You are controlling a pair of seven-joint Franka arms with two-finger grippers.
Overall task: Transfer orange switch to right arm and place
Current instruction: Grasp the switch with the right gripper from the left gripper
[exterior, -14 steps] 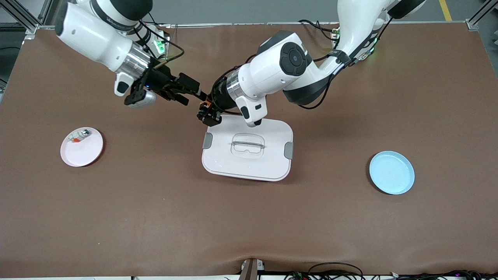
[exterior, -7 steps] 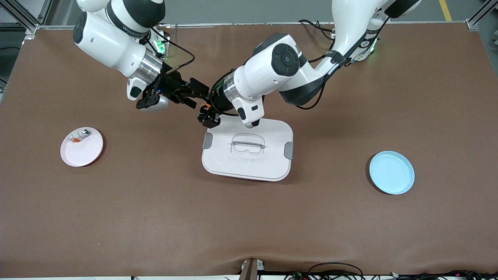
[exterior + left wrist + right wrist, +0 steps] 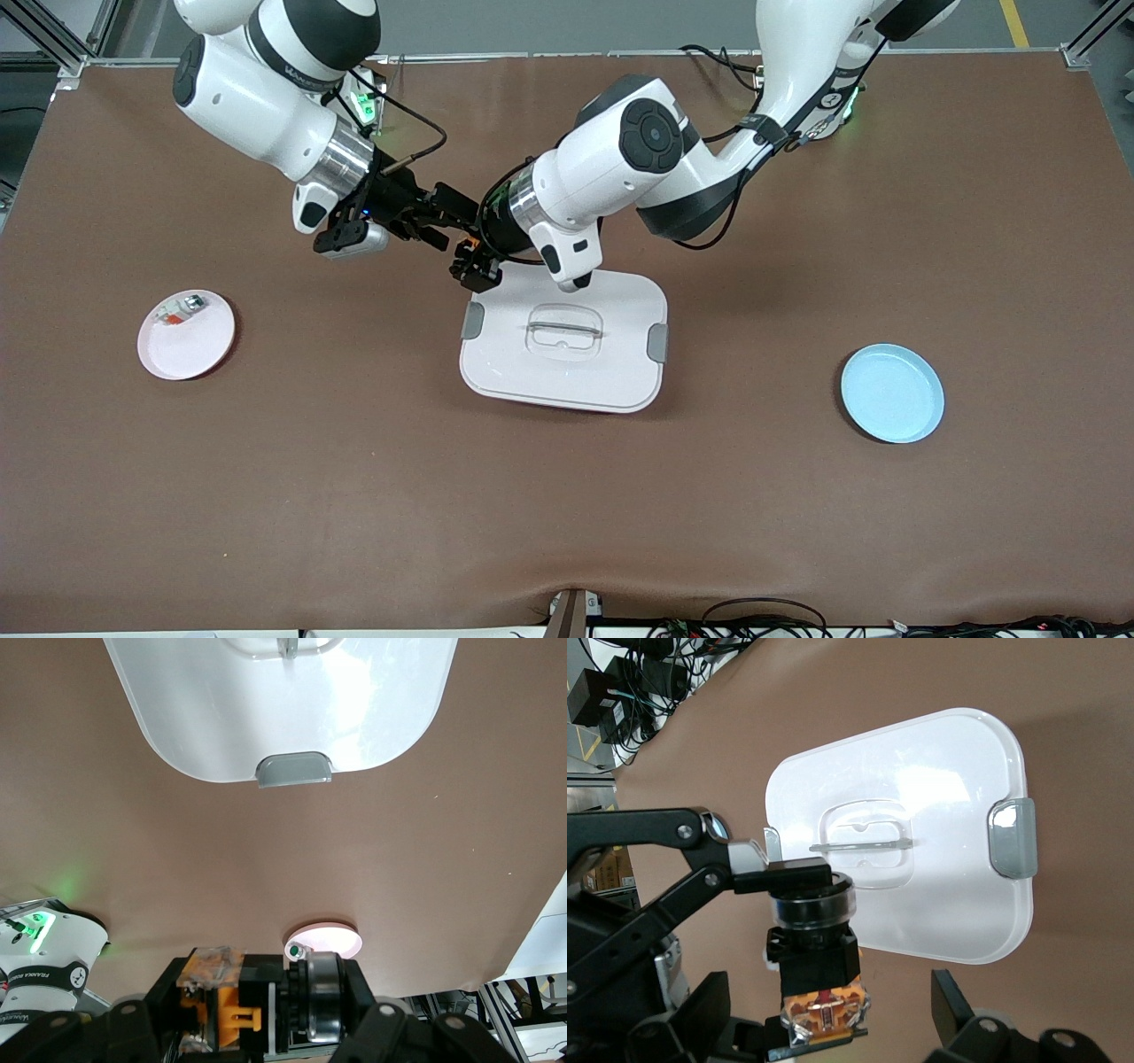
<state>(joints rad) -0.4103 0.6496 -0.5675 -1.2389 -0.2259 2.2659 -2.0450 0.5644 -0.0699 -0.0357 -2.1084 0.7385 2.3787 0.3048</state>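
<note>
Closing in since a second ago, the right claw [image 3: 443,229], fingers spread wide, now brackets the orange switch [image 3: 472,239] gripped by the left claw [image 3: 468,264] above the table [image 3: 567,496] beside the white lid [image 3: 564,341], so handover seems imminent.

A robotics lab: brown-matted counter [image 3: 567,514], aluminium framing [image 3: 53,40] at its corners, cables [image 3: 762,611] trailing along its edge.

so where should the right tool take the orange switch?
By the middle of its body, which is left free. The left tool clamps the orange switch end to end, held level in the air by the white lid. Right tool fingers open, one beside it.
</note>
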